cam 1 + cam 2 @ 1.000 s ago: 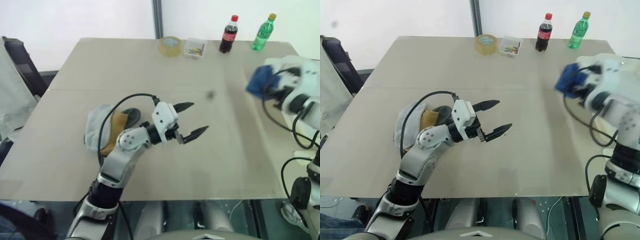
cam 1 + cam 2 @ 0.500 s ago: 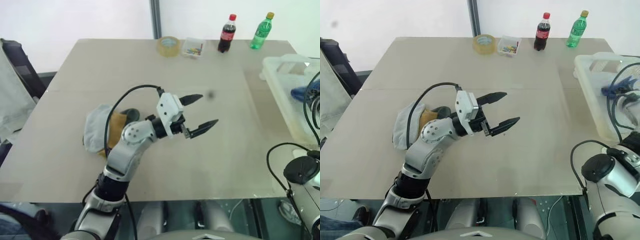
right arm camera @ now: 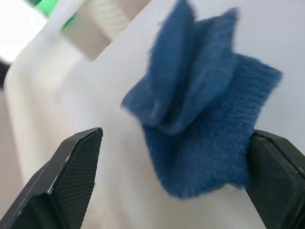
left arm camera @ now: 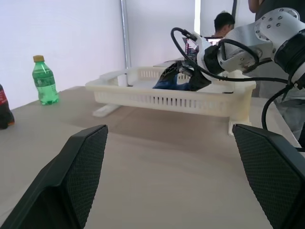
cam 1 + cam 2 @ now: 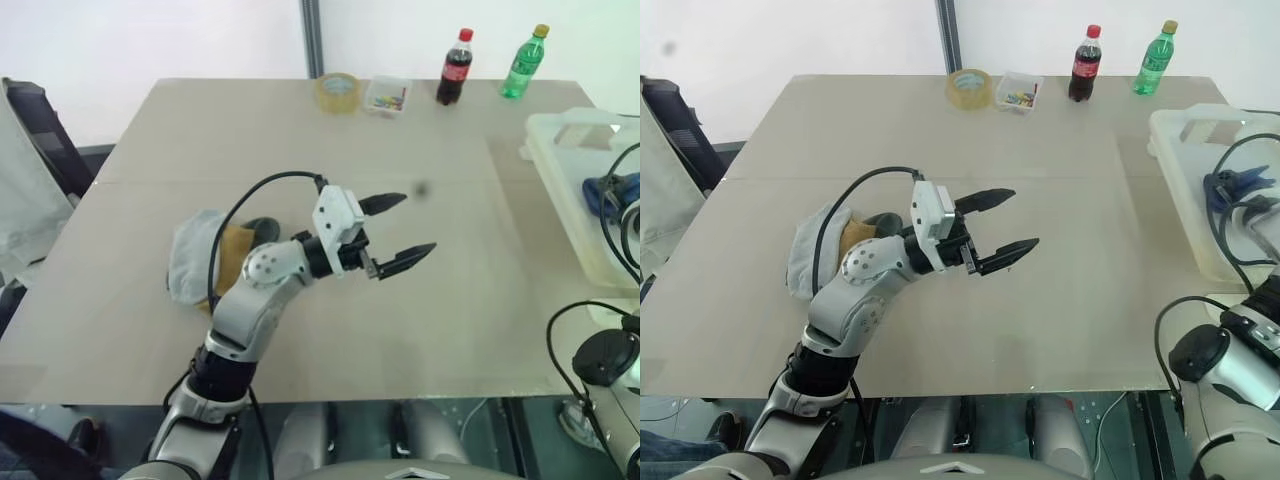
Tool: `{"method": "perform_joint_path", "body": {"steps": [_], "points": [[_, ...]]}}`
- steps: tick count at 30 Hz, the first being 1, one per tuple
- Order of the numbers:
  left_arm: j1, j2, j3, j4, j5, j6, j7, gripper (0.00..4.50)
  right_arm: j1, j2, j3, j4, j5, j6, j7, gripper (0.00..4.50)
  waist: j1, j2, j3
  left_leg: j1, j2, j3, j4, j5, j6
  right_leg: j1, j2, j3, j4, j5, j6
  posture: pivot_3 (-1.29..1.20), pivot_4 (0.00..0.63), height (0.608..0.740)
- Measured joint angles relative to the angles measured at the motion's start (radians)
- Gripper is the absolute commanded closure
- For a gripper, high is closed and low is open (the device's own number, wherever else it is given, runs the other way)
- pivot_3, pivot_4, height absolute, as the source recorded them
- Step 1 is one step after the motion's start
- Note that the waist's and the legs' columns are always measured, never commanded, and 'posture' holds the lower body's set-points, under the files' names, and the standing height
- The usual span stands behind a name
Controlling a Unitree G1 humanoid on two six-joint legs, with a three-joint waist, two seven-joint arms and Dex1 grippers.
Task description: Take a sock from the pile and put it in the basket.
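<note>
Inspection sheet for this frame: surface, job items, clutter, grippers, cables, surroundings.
Surface: beige table, a seam running across it.
Job's things: pile of grey, mustard and dark socks on the robot's left side of the table; blue sock in the cream basket at the table's right edge.
Clutter: tape roll, small clear box, cola bottle, green bottle along the far edge.
Grippers: left gripper open, empty, above mid-table; right gripper open over the basket, sock between its fingers.
Cables: black cable looping along the left arm; more by the basket.
Surroundings: person seated beyond the basket; white wall.
</note>
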Motion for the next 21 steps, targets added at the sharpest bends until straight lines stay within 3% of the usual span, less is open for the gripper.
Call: {"method": "perform_joint_path", "body": {"steps": [6,11,15,21], "points": [[-0.034,0.024,0.11,0.018,-0.067,0.083,0.039,0.0,0.145,-0.198,0.25,-0.211,0.074,0.086,0.307,0.02,0.0,0.0,0.0,0.0,0.0,-0.001,0.0,-0.001,0.001,0.0,0.001,0.0,0.0,0.0,0.0,0.0,0.15,0.735],[-0.051,0.092,0.21,0.018,-0.082,0.1,0.065,0.0,0.25,-0.288,0.346,-0.343,0.117,0.023,0.556,0.02,-0.007,-0.001,0.0,0.0,0.0,-0.001,0.0,-0.001,0.001,0.0,0.001,0.0,-0.001,0.0,0.001,0.0,0.15,0.735],[-0.02,0.134,0.287,-0.011,-0.163,0.17,0.064,0.0,0.328,-0.266,0.371,-0.448,0.15,-0.103,0.72,0.02,-0.012,-0.002,0.001,0.0,0.001,-0.002,0.001,-0.001,0.001,0.001,0.001,-0.001,-0.001,0.0,0.001,0.0,0.15,0.735],[0.237,0.318,0.361,-0.162,-0.24,0.284,0.015,0.0,0.518,-0.188,0.431,-0.528,0.138,-0.314,0.9,0.02,-0.02,-0.003,0.001,0.0,0.001,-0.001,0.001,0.001,-0.002,0.0,-0.001,-0.001,-0.001,0.0,0.001,0.0,0.15,0.735]]}}
